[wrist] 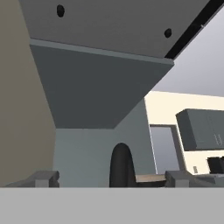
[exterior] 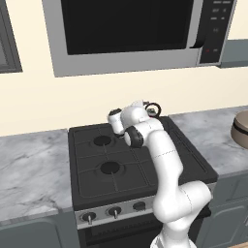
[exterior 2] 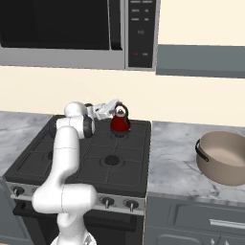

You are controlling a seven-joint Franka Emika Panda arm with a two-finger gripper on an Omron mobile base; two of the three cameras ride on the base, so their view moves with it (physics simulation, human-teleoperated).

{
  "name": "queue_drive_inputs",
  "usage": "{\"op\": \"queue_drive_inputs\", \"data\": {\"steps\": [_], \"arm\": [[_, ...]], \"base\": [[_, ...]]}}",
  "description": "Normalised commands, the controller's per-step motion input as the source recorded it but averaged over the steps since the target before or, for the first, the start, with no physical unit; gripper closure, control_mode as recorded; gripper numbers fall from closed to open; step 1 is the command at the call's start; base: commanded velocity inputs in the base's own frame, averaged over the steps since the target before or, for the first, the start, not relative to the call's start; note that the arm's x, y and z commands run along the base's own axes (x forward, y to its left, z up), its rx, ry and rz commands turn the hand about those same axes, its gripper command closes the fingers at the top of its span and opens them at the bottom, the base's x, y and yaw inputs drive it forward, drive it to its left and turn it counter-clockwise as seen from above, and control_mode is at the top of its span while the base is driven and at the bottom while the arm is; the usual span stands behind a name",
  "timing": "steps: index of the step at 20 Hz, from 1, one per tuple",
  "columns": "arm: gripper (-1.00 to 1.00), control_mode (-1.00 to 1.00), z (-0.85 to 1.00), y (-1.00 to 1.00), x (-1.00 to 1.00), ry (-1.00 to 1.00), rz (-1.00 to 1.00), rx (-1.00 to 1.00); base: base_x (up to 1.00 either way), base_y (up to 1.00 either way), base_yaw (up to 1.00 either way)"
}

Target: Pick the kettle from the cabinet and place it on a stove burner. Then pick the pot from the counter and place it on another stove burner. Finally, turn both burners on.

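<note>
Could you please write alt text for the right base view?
A small red kettle sits on a back burner of the black cooktop, the gripper open beside its handle. The beige pot waits on the marble counter to the right.

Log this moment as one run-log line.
kettle: on back right burner | gripper: open at kettle handle | pot: on counter

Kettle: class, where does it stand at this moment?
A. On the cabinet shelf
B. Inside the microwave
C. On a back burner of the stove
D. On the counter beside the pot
C: the kettle sits on a back burner of the stove, while the pot rests on the counter to its right.
</note>
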Motion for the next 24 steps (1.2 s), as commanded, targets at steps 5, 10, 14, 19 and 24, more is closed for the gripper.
{"op": "queue_drive_inputs", "data": {"steps": [5, 10, 14, 19, 24], "arm": [[-1.00, -1.00, -0.15, 0.00, 0.00, 0.00, -0.01, 0.00], [-1.00, -1.00, -0.02, 0.08, 0.00, 0.00, 0.00, 0.00], [-1.00, -1.00, -0.01, 0.16, 0.00, 0.00, 0.00, 0.00], [-1.00, -1.00, 0.00, 0.22, 0.00, 0.00, 0.00, 0.00], [-1.00, -1.00, 0.00, 0.22, 0.00, -0.03, 0.00, 0.00]], "base": [[0.00, 0.00, 0.00], [0.00, 0.00, 0.00], [0.00, 0.00, 0.00], [0.00, 0.00, 0.00], [0.00, 0.00, 0.00]]}}
